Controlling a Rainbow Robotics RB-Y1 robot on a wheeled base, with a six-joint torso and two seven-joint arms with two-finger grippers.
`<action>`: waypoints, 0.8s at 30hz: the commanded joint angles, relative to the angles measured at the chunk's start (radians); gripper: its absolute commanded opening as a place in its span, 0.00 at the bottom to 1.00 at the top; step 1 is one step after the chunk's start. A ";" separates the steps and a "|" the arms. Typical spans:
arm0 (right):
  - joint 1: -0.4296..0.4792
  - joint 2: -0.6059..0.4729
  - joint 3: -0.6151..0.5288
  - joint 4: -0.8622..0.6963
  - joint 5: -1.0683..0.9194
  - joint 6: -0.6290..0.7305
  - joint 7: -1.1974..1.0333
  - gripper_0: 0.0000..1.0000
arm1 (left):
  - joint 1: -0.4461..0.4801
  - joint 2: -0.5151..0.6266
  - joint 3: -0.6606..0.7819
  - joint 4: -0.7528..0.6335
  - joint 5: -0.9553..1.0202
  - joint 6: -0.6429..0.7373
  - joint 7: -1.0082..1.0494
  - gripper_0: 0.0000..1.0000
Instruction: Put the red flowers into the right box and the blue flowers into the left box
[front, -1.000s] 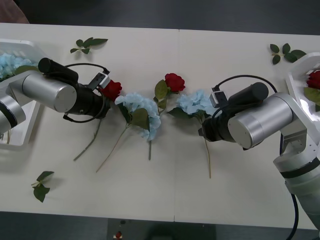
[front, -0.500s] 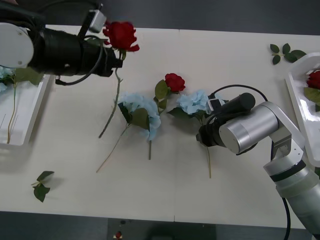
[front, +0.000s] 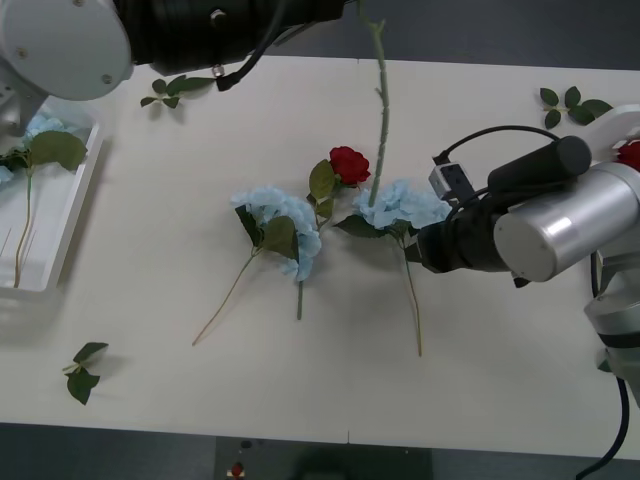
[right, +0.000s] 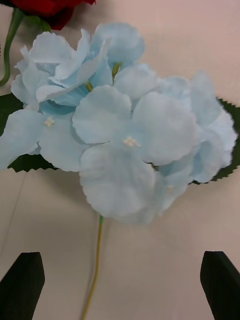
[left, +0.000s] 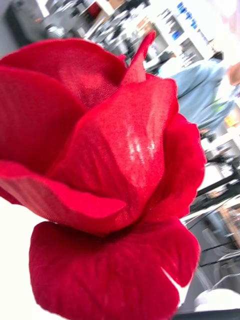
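Right gripper (right: 120, 287): fingers apart, low over table, nothing held. Blue flower (right: 120, 125) lies just ahead, head beside a red rose (front: 349, 163); light, soft petals, so likely best pinched on the thin stem (right: 95, 265) between the fingers. Left gripper: raised, carrying rose (left: 100, 165); closure unclear.

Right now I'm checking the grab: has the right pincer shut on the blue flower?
No, the right pincer is open, its fingers apart short of the blue flower on the table.
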 joint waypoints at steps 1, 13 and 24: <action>0.004 -0.022 -0.131 -0.056 -0.103 0.049 0.184 0.91 | -0.080 -0.139 0.029 0.038 -0.101 -0.009 0.036 0.00; 0.004 -0.022 -0.502 -0.069 -0.441 0.268 0.516 0.91 | -0.120 -0.377 0.038 0.134 -0.285 -0.009 0.048 0.00; 0.002 -0.036 -0.810 -0.069 -0.706 0.469 0.773 0.91 | -0.120 -0.406 0.035 0.131 -0.285 -0.009 0.053 0.00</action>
